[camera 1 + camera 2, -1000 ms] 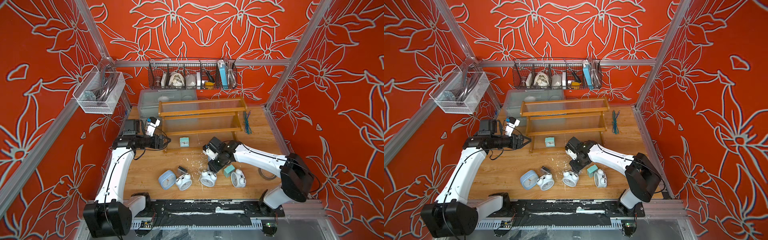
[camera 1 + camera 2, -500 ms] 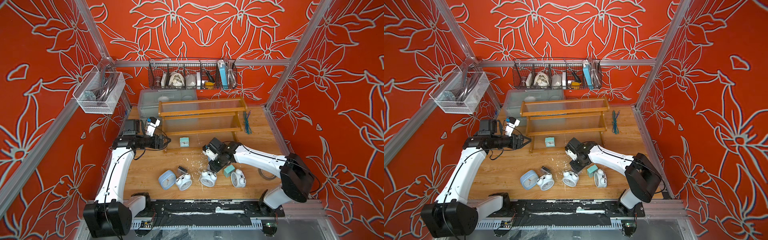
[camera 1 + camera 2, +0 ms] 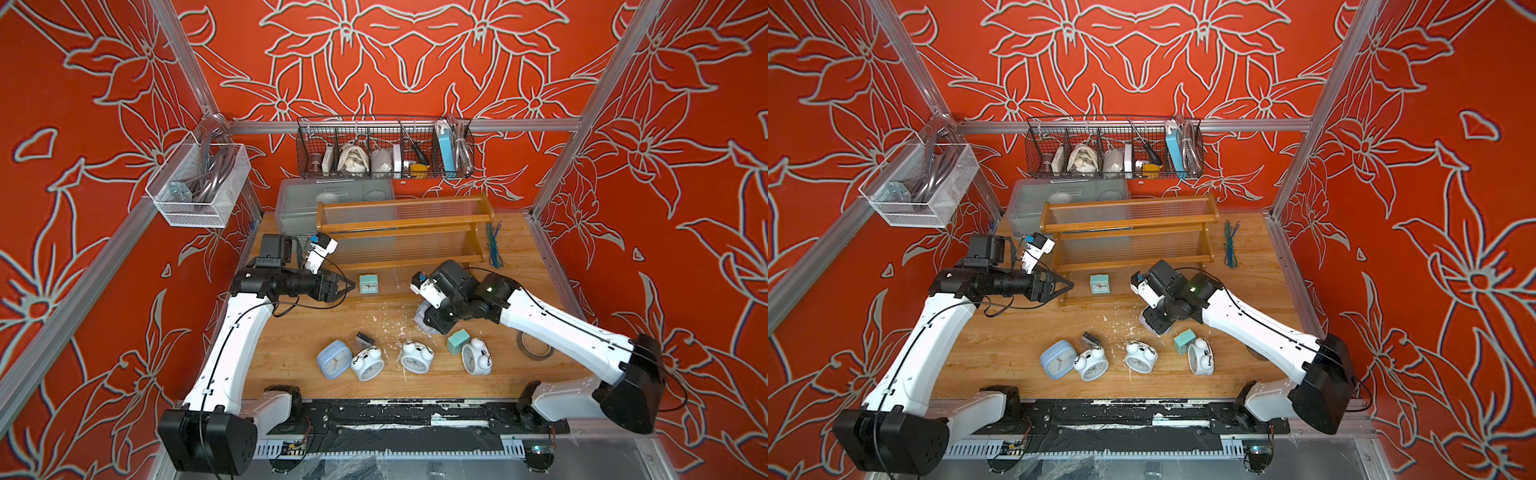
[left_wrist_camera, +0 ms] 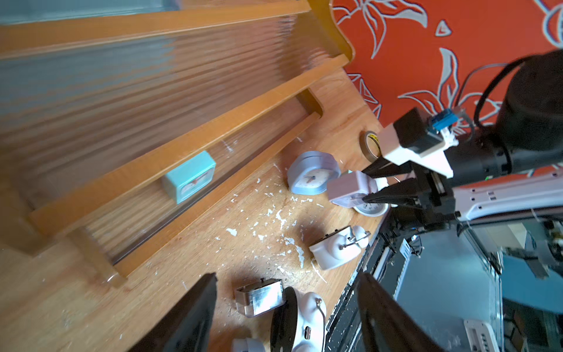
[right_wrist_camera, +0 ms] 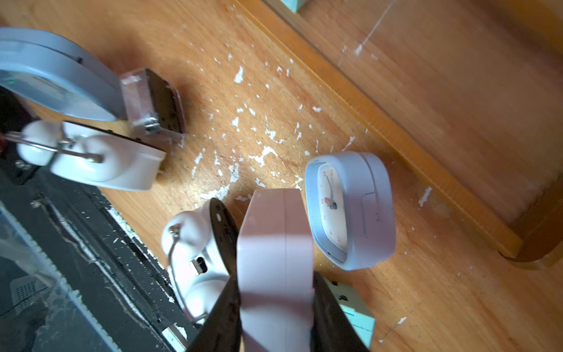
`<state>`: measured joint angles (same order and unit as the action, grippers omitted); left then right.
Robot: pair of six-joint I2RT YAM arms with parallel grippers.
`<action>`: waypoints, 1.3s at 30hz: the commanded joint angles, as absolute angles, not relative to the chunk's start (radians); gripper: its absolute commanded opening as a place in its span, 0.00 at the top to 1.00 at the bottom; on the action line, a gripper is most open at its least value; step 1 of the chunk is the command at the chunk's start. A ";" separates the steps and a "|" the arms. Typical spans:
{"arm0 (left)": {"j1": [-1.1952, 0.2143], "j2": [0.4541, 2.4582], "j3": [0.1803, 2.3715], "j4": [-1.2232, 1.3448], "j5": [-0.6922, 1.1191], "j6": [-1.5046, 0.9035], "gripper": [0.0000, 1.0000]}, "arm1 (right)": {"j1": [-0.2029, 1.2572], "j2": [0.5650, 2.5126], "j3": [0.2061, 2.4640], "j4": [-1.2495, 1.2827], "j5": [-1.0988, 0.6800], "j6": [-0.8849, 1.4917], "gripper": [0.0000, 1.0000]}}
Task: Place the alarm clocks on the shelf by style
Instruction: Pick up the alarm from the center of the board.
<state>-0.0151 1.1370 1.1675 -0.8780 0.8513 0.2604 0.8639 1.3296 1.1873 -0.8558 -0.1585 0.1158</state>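
Note:
My right gripper [image 5: 274, 304] is shut on a whitish-lilac cube clock [image 5: 274, 243], held well above the table beside a light-blue rounded-square clock [image 5: 350, 210]. In both top views the wrist hides this grip. My left gripper [image 3: 347, 286] hangs open and empty at the left end of the shelf [image 3: 405, 224], whose lowest tier carries a teal cube clock [image 3: 368, 284]. Near the front edge lie another light-blue clock [image 3: 333, 359], a dark cube [image 3: 364, 339], three white twin-bell clocks [image 3: 368, 363] [image 3: 417, 356] [image 3: 476, 357] and a teal cube [image 3: 458, 341].
A grey translucent bin [image 3: 332, 199] stands behind the shelf, under a black wire basket [image 3: 384, 149] on the back wall. A white mesh basket [image 3: 199, 183] hangs on the left wall. A tape roll [image 3: 534, 347] and green ties [image 3: 494, 245] lie at the right.
My right gripper's jaws have closed on the whitish-lilac cube clock. The left arm has moved a little to the right and up.

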 commanded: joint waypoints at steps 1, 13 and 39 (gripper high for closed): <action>-0.056 1.141 1.205 -0.945 0.943 0.348 0.26 | 0.864 1.264 1.245 -0.904 -0.258 0.074 0.71; -0.284 1.235 1.253 -1.162 1.119 0.673 0.22 | 0.862 1.208 1.251 -0.814 -0.632 0.071 0.71; -0.495 1.237 1.195 -1.049 1.012 0.654 0.49 | 0.861 1.190 1.188 -0.612 -0.802 0.131 0.71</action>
